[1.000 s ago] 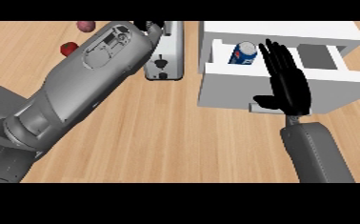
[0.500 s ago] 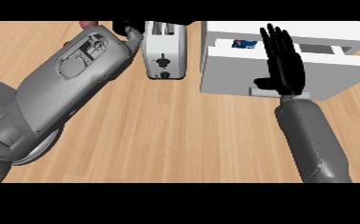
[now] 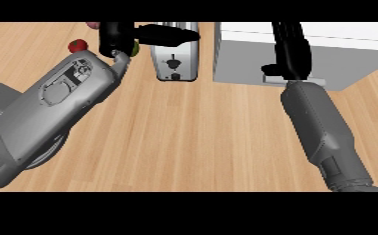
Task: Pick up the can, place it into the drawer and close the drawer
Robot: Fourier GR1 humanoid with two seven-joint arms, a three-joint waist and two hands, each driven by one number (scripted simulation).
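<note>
No can shows; it is probably inside the white box-shaped drawer point(image 3: 244, 61) at far right. The right hand point(image 3: 289, 46), fingers straight and together, lies against its front, so closing looks nearly done. The left hand point(image 3: 122, 36), fingers outstretched and empty, hovers by the silver toaster point(image 3: 175, 61)

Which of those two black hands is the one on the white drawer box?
The right robot hand, fingers straight, laid against the white drawer unit. The left robot hand is over the toaster instead.

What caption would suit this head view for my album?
Right hand open against the white drawer; left hand above the toaster.
</note>
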